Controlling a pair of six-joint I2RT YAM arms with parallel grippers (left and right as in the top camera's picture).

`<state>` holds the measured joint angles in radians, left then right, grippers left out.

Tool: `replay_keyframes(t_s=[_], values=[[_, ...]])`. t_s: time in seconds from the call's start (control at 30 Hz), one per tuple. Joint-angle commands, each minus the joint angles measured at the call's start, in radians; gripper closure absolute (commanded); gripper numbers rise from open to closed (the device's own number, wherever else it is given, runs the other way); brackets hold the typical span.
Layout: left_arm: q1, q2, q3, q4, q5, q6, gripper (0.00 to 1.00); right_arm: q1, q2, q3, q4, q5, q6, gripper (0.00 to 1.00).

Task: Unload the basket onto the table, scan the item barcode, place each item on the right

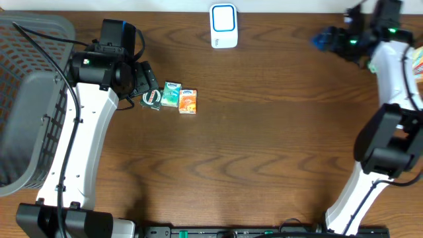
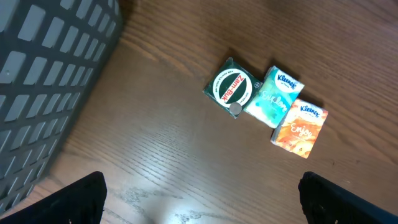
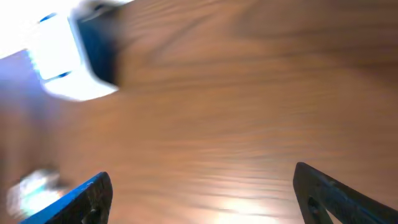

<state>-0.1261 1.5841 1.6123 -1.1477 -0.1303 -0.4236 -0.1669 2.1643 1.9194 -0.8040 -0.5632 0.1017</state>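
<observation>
Your left end effector [image 2: 202, 190] hangs above the desk [image 1: 264, 145] with its fingers [image 2: 74, 199] spread wide and nothing between them. The three small items lie in a short row on the bare wood, out beyond the fingertips and not touched by them. They are a green Zam-Buk box [image 2: 231, 88], a teal Kleenex pack [image 2: 275, 93] and an orange Kleenex pack [image 2: 299, 126], each one up against the next. From overhead, the Zam-Buk box sits just beside your left end effector, and the two Kleenex packs run on from it, away from the arm. The grey basket [image 2: 50, 81] stands on the other side of that arm, at the desk's edge.

The white scanner [image 1: 223, 26] stands at the back edge of the desk, well apart from the row of items.

Your right end effector [image 1: 322, 38] is up near the back of the desk, beyond the scanner and far from the items. Its wrist view is badly blurred, but you can make out the blue fingers [image 3: 68, 199] standing apart over bare wood. They hold nothing, and the scanner shows at the upper left of that view.
</observation>
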Motion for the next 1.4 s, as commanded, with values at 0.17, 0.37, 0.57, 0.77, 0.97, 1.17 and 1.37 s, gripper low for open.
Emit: replay_keyframes(t_s=[0.17,0.37,0.57,0.77,0.97,1.17,1.37], values=[[0.002,0.003,0.009,-0.003,-0.009,-0.012,0.02,0.336,0.054,-0.007,-0.051,-0.036,0.040,0.16],[0.002,0.003,0.009,-0.003,-0.009,-0.012,0.02,0.566,0.148,-0.007,0.005,0.022,0.126,0.22],[0.002,0.003,0.009,-0.003,-0.009,-0.012,0.02,0.673,0.224,-0.007,0.029,0.079,0.227,0.31],[0.002,0.003,0.009,-0.003,-0.009,-0.012,0.02,0.707,0.222,-0.007,0.047,0.143,0.258,0.40],[0.002,0.003,0.009,-0.003,-0.009,-0.012,0.02,0.740,0.222,-0.007,0.064,0.227,0.332,0.46],[0.002,0.003,0.009,-0.003,-0.009,-0.012,0.02,0.750,0.221,-0.006,-0.026,0.492,0.331,0.71],[0.002,0.003,0.009,-0.003,-0.009,-0.012,0.02,0.689,0.145,0.016,-0.235,0.892,0.327,0.70]])
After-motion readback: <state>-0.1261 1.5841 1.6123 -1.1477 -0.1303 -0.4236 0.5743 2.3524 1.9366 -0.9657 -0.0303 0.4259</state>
